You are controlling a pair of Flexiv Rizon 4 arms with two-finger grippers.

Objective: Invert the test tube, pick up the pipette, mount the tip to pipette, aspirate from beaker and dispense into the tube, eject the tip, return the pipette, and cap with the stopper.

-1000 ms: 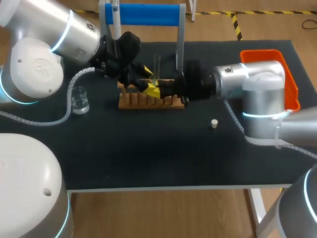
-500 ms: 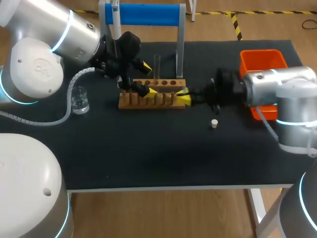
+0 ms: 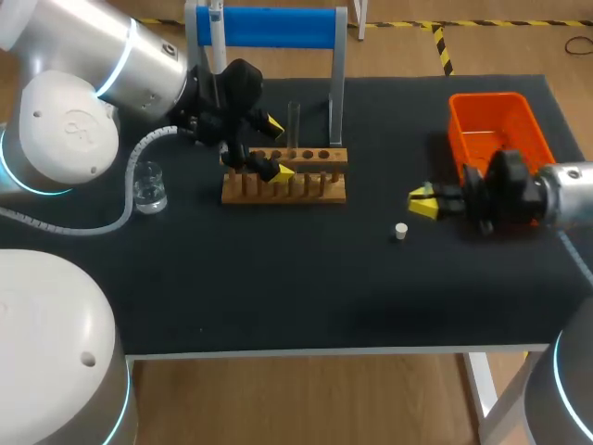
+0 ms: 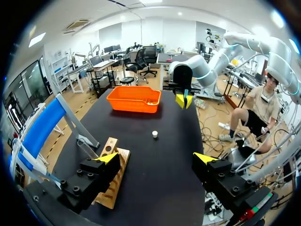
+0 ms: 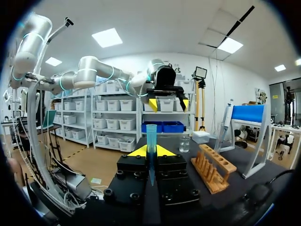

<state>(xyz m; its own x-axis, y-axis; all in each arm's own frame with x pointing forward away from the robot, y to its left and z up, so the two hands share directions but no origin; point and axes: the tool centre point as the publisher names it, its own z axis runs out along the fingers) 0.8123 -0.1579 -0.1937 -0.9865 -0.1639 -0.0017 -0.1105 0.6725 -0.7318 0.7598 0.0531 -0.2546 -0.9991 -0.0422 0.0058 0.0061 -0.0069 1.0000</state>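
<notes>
**Right clamped on blue tip, left open over rack**

My right gripper (image 3: pixel 424 199) sits at 3 o'clock from the wooden rack (image 3: pixel 301 190), well apart from it. Its fingers are pinched on a blue pipette tip (image 5: pixel 151 141), held between the yellow tips. The stopper (image 3: pixel 400 231) lies on the black table (image 3: pixel 278 278) at 7 o'clock from that gripper, near but not touching. The orange bin (image 3: pixel 456 120) is at 1 o'clock from it.

My left gripper (image 3: pixel 276 146) hangs over the rack's left half, fingers spread wide with nothing between them. The test tube (image 3: pixel 294 120) stands upright in the rack's back row, at 1 o'clock from the left gripper. The beaker (image 3: pixel 148 185) is at 9 o'clock from the rack, apart. The pipette (image 3: pixel 215 23) hangs at the left end of the blue stand (image 3: pixel 278 28), at 12 o'clock from the rack.
</notes>
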